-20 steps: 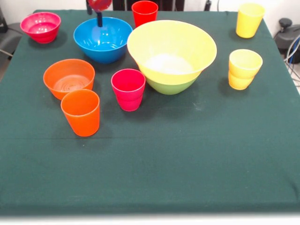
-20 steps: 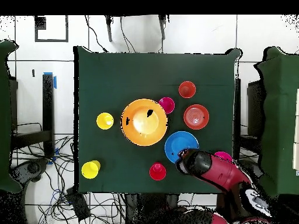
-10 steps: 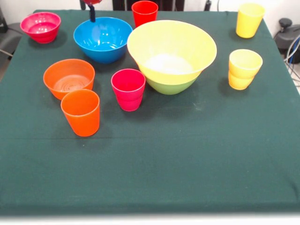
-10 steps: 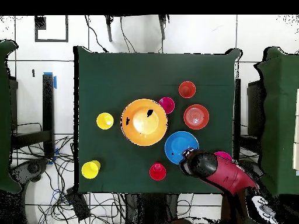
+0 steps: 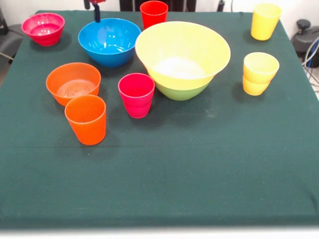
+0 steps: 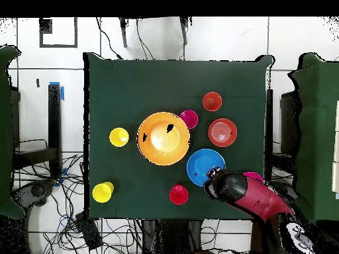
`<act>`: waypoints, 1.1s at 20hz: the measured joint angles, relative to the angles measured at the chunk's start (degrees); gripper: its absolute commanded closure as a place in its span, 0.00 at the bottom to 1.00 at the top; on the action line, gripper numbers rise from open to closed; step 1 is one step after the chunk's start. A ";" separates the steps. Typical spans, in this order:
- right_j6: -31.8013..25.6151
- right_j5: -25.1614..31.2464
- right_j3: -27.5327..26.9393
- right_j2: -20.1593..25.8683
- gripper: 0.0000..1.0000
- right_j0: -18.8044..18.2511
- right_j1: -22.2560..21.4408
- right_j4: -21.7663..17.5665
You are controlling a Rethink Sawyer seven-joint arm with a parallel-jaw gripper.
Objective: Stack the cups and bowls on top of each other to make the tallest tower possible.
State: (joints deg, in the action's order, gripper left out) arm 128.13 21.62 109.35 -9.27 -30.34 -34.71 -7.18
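Glossily, wide yellow bowl [image 5: 182, 52] nests in green bowl [image 5: 182, 91] — smooth, round.

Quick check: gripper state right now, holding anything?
Gripper: only its tip shows at the top edge above the blue bowl; it is open.

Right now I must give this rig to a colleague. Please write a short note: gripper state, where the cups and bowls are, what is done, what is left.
Gripper: raised at the table's edge above the blue bowl, holding nothing visible; open.
Done: yellow bowl sits in green bowl.
Loose: blue, orange bowl, pink bowl; orange cup, pink cup, red cup, two yellow cups.
Left: stack all of these.
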 measured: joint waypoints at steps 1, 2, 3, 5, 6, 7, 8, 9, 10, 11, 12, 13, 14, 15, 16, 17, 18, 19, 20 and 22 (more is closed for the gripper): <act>0.00 -0.01 0.00 0.00 0.00 0.00 0.23 0.00; 0.00 -0.06 0.00 0.00 0.00 0.00 0.54 0.00; 0.00 -0.13 -0.01 0.00 0.00 0.00 0.76 0.00; 0.00 -0.27 0.00 0.00 0.00 0.00 1.12 0.00; 0.00 -0.45 -0.02 0.00 0.00 0.00 1.61 0.01; 0.00 -0.56 -0.01 0.01 0.00 -0.01 1.88 0.00; 0.00 -0.62 -0.01 0.01 0.00 0.00 2.02 0.00; 0.00 -0.86 -0.01 0.01 0.00 0.00 2.46 -0.02; 0.00 -0.95 -0.02 0.01 0.00 0.00 2.63 -0.06; 0.00 -1.16 -0.02 0.01 0.00 -0.01 2.88 -0.18; 0.00 -1.31 -0.02 0.01 0.00 0.00 3.13 -0.32; 0.00 -1.49 -0.02 0.01 0.00 0.00 3.48 -0.56; 0.00 -1.53 -0.02 0.02 0.00 -0.01 3.58 -0.65; 0.00 -1.62 -0.02 0.01 0.00 -0.01 3.70 -0.83; 0.00 -1.78 -0.02 0.01 0.00 -0.01 3.89 -1.17; 0.00 -1.92 -0.02 0.01 0.00 -0.02 4.06 -1.40; 0.00 -2.04 -0.03 0.01 0.00 -0.05 4.26 -1.55; 0.00 -2.16 -0.03 0.01 0.00 -0.07 4.47 -1.71; 0.00 -2.25 -0.02 0.02 0.00 -0.11 4.70 -1.84; 0.00 -2.60 -0.03 0.02 0.00 -0.24 5.29 -2.21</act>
State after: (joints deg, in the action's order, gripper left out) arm 128.13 19.02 109.32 -9.26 -30.59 -29.42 -9.39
